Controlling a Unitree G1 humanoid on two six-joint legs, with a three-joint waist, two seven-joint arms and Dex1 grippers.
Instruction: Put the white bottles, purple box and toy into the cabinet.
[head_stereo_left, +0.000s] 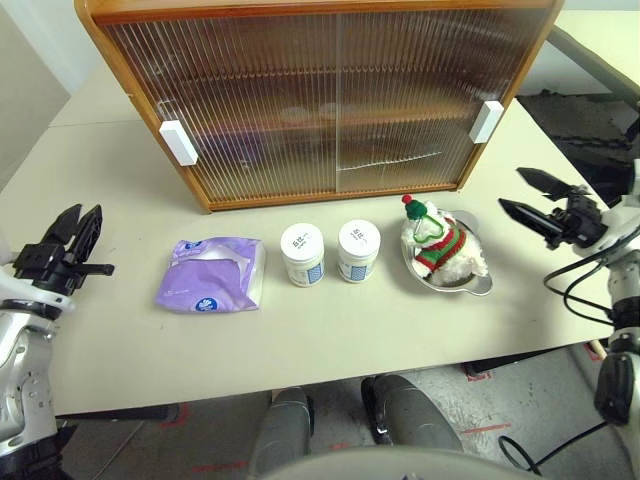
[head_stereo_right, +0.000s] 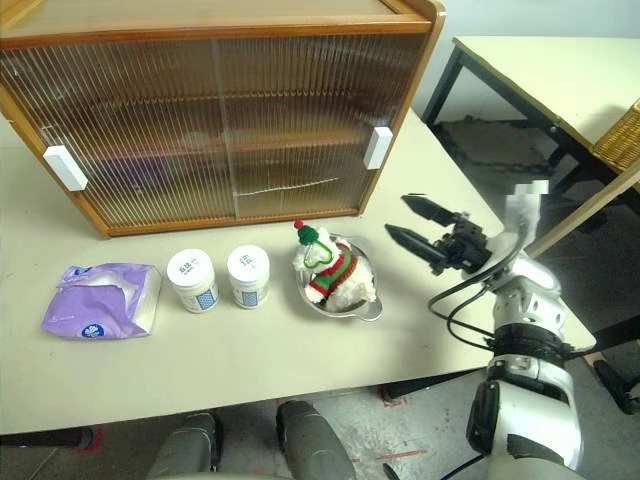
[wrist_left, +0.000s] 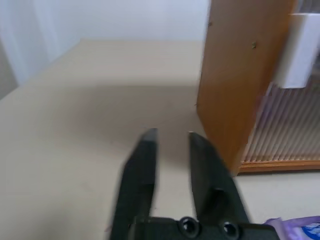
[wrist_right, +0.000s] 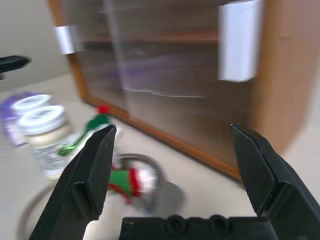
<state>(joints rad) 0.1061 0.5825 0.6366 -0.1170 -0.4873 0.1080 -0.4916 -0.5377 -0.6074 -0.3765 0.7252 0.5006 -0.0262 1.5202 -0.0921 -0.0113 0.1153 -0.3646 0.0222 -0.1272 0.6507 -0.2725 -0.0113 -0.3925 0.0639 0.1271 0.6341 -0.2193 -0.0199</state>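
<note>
The cabinet (head_stereo_left: 300, 100) stands at the back of the table with both ribbed sliding doors closed. In front of it, in a row, lie the purple box (head_stereo_left: 210, 273), two white bottles (head_stereo_left: 302, 254) (head_stereo_left: 358, 250) standing upright, and the toy (head_stereo_left: 438, 240), which sits in a steel bowl (head_stereo_left: 482, 285). My left gripper (head_stereo_left: 85, 212) hovers left of the purple box, its fingers a little apart with nothing between them. My right gripper (head_stereo_left: 511, 190) is open and empty, right of the toy and pointing towards the cabinet's right end.
White block handles sit on the left door (head_stereo_left: 178, 142) and the right door (head_stereo_left: 487, 121). The beige table (head_stereo_left: 330, 335) has free room along its front edge. A second table (head_stereo_right: 560, 70) and a wicker basket (head_stereo_right: 620, 140) stand off to the right.
</note>
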